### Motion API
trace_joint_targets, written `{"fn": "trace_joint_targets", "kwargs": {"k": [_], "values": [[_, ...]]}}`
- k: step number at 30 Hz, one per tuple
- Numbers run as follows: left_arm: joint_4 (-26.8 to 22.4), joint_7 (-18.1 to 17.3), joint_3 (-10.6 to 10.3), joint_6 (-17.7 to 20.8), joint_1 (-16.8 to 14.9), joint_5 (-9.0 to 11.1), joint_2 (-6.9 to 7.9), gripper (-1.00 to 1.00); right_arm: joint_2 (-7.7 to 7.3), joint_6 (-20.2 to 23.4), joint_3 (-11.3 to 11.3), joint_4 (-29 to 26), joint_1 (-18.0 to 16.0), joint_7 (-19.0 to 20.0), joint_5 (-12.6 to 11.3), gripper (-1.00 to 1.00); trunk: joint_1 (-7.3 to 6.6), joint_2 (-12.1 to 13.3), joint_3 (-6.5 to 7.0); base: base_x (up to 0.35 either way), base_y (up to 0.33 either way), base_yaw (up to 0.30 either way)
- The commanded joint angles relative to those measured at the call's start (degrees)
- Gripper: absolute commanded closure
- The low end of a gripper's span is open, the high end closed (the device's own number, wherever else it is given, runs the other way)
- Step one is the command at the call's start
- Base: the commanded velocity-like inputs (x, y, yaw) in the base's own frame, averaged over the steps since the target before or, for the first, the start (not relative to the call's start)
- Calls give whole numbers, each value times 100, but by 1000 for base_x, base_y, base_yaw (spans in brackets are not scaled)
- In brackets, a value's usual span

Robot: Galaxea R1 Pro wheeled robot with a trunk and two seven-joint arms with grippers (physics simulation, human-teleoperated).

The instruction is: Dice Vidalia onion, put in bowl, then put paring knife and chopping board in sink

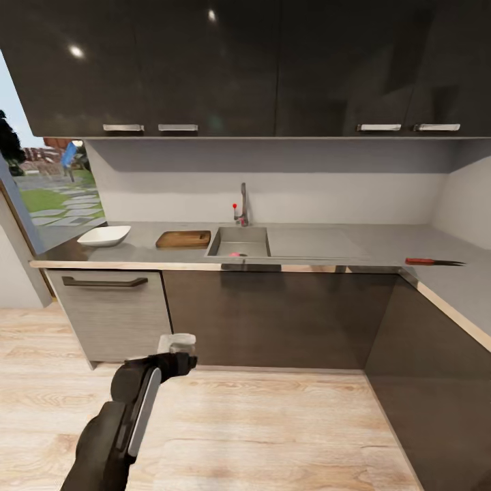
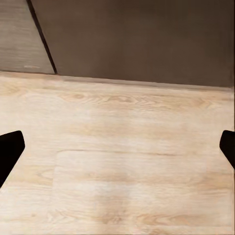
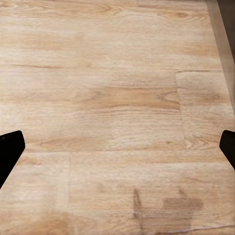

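Across the room the grey sink (image 1: 254,240) is set into the dark countertop (image 1: 341,247), with a sliver of the pinkish Vidalia onion (image 1: 235,255) showing at its front wall. To its left lie the brown chopping board (image 1: 183,239) and then the white bowl (image 1: 103,236). The red-handled paring knife (image 1: 433,262) rests far to the right on the counter. My left gripper (image 1: 176,344) hangs low over the floor, well short of the cabinets. In the wrist views the left gripper (image 2: 117,147) and the right gripper (image 3: 117,147) are both open, empty, above wood floor.
A steel faucet (image 1: 242,204) with a red-knobbed lever stands behind the sink. Dark cabinets (image 1: 273,320) and a grey drawer front (image 1: 109,314) run under the counter, which turns a corner along the right side. Light wood floor (image 1: 273,429) lies between me and the cabinets.
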Motion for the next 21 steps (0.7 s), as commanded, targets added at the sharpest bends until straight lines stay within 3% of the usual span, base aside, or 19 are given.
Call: {"fn": "trace_joint_targets", "kwargs": {"k": [1,5,10,11,12,17,21], "values": [[32,29,-17,35,-163,2,-7,-100,0,-16,1,3,-3,-14,6,-100,0,-3,-7,0,0,0],[610,30,-65,75,-1396,17,-36,-100,0,-16,0,3,-3,-14,6,-100,0,-3,-7,0,0,0],[1285,30,-70,82,-2591,38,-77,-100,0,-16,8,6,-3,-14,5,-100,0,-3,-7,0,0,0],[1319,30,-69,82,-2708,43,-82,-100,0,-16,8,9,-3,-14,4,-100,0,-3,-7,0,0,0],[1413,26,-67,82,-3049,67,-92,-100,0,-16,5,47,-3,-14,5,-100,0,-3,-7,0,0,0],[2121,22,-74,70,-3910,126,-103,-100,-2,-24,-7,167,-3,-14,7,-100,0,-3,-7,0,0,0],[2367,18,-74,72,-4084,135,-99,-100,-1,-24,-4,182,-3,-14,7,-100,0,-3,-7,0,0,0]]}}
